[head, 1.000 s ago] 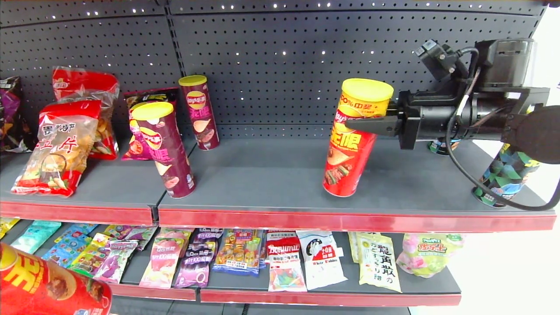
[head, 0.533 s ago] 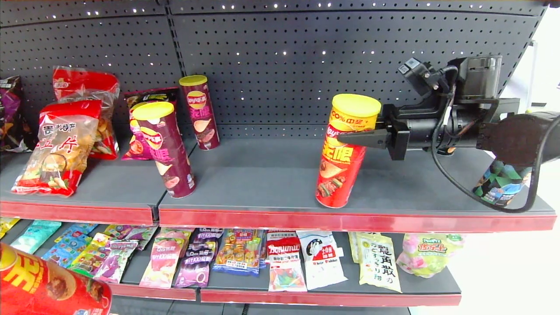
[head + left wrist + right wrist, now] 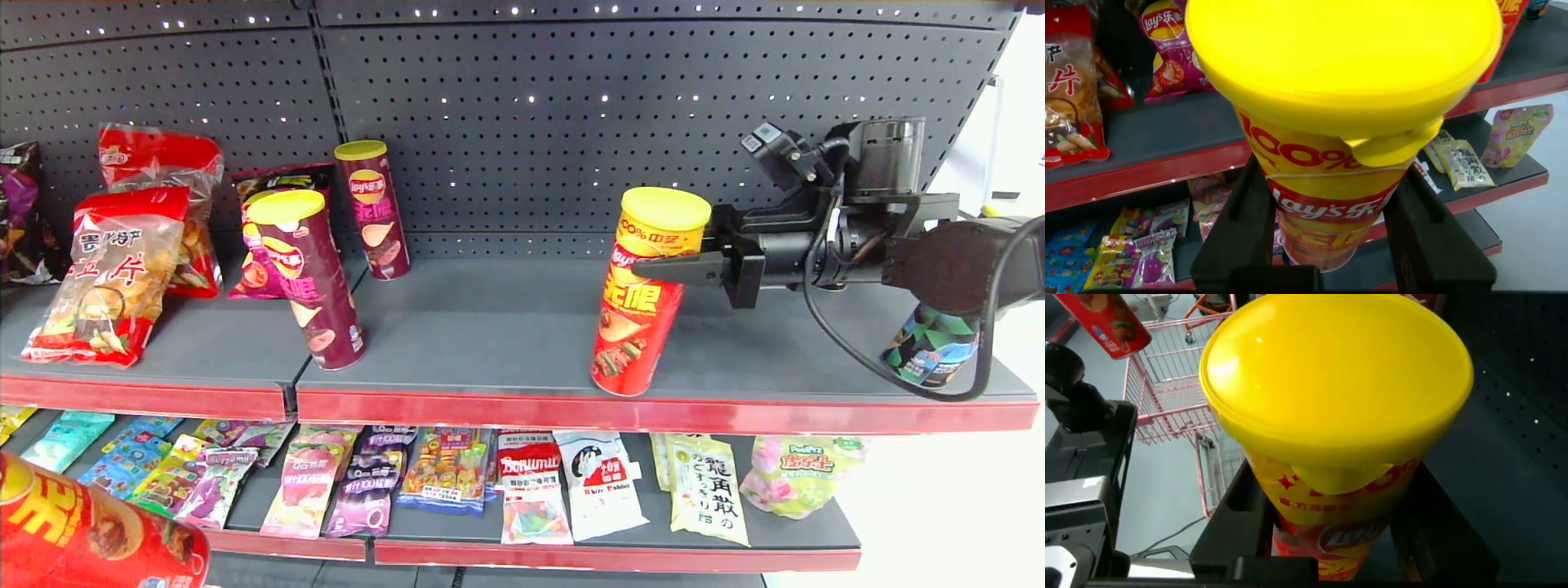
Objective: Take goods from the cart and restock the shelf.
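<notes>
L gripper point(image 3: 1331, 233): clamped on left red chip can point(image 3: 1343, 73), yellow lid up; held low, at 7 o'clock in the head view, below shelf level.
Purple chip cans point(image 3: 306, 278): two on upper shelf point(image 3: 490, 327), at 9 o'clock of the right-hand can, well apart from it. Front one stands upright.
Right red chip can point(image 3: 649, 294): over upper shelf, mid-right, tilted w/ lid toward 1 o'clock. Base at the red front lip; can't tell if it touches the deck.
R gripper point(image 3: 657, 265): closed around that can just under the lid, arm coming in from 3 o'clock.
Patterned can point(image 3: 931, 347): far right of shelf, behind the arm.
Cart point(image 3: 1167, 408): pink wire cart, seen past the lid in the right wrist view.
Change: over the last sec the right can dropped and slid toward 7 o'clock, nearer the front lip.
Meaning: prob. set-down stage; can needs righting before release, or it may tip off the edge.
</notes>
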Tool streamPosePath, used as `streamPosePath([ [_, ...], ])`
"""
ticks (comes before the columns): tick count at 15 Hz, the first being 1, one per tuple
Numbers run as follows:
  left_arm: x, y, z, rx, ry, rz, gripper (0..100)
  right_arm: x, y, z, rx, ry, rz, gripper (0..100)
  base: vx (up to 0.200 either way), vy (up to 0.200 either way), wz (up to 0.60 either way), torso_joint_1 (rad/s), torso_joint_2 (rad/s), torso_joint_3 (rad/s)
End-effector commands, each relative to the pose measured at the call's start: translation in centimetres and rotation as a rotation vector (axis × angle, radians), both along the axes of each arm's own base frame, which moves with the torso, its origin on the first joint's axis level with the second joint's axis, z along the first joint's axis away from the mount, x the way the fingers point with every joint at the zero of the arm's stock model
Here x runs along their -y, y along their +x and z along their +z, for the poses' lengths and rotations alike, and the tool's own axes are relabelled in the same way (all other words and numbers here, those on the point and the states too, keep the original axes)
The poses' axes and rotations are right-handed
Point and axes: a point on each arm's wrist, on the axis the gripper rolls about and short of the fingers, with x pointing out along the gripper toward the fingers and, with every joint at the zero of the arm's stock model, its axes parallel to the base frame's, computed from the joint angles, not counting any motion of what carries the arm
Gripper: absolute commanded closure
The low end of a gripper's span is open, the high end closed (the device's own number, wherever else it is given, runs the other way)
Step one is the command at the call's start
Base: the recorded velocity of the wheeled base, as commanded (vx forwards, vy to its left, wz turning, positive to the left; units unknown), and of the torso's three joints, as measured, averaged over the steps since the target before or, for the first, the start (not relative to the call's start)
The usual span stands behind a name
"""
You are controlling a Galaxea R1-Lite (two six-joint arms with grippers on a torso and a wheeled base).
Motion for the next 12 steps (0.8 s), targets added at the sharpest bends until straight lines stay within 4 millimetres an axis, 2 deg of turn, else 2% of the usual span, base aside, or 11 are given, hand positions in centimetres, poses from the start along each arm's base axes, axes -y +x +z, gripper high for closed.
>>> streamPosePath([
  [1, 0.0, 0.0, 0.0, -0.002, 0.001, 0.001, 100, 0.1, -0.1, -0.1, -0.004, 0.001, 0.007, 100, 0.0, 0.0, 0.0, 0.0, 0.0, 0.0],
  [12, 0.0, 0.0, 0.2, 0.007, 0.001, 0.002, 100, 0.5, 0.4, -1.7, -0.005, -0.017, 0.014, 100, 0.0, 0.0, 0.0, 0.0, 0.0, 0.0],
])
